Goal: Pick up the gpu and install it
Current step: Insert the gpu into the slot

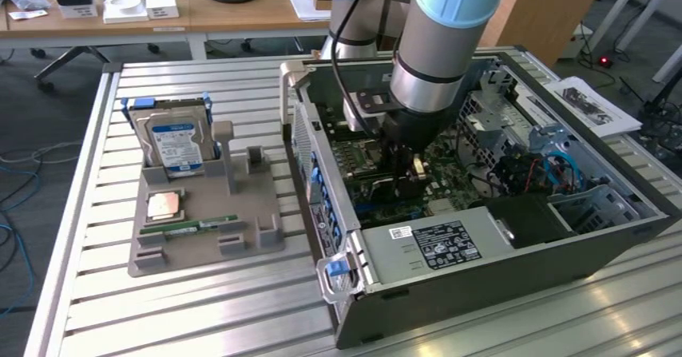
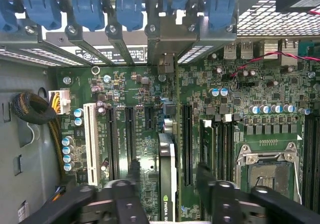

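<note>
case point(image 1: 512, 237): on table point(image 1: 192, 309), toward exterior view's right
gpu point(image 2: 167, 179): upright in a slot on motherboard point(image 2: 125, 89), inside case
gripper point(image 2: 167, 186): over gpu, a finger either side
holder point(image 1: 203, 229): exterior view's left of case
hard drive point(image 1: 176, 141): upright in holder

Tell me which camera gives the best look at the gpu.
The wrist view. There the gpu stands edge-on in a motherboard slot, between the open fingers of the gripper, its green-logo edge plain. In the exterior view, the arm covers most of it inside the computer case.
</note>
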{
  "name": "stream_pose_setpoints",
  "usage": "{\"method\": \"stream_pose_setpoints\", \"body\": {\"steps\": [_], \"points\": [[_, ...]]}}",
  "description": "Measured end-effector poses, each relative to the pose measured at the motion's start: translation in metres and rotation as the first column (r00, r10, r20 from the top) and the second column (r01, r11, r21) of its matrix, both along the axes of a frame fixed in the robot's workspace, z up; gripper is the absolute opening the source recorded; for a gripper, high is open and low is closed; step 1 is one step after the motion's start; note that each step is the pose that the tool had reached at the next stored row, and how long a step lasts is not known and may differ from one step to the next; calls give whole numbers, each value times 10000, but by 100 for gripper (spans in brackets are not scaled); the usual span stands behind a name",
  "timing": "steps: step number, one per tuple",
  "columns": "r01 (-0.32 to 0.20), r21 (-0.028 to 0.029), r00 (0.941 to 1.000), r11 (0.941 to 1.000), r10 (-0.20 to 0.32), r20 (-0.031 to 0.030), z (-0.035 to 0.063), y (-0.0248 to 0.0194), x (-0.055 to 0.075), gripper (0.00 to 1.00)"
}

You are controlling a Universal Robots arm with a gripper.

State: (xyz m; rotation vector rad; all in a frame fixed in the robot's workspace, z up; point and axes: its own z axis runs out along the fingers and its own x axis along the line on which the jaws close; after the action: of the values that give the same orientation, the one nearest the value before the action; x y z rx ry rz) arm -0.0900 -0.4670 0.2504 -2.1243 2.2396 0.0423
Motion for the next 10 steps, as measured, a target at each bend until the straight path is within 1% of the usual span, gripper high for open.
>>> {"method": "stream_pose_setpoints", "body": {"steps": [1, 2, 6, 10], "points": [[0, 1, 10000, 10000, 0, 1, 0, 0, 0, 57], [0, 0, 10000, 10000, 0, 0, 0, 0, 0, 63], [0, -2, 10000, 10000, 0, -1, 19, 0, 0, 63], [0, 0, 10000, 10000, 0, 0, 102, 0, 0, 63]]}}
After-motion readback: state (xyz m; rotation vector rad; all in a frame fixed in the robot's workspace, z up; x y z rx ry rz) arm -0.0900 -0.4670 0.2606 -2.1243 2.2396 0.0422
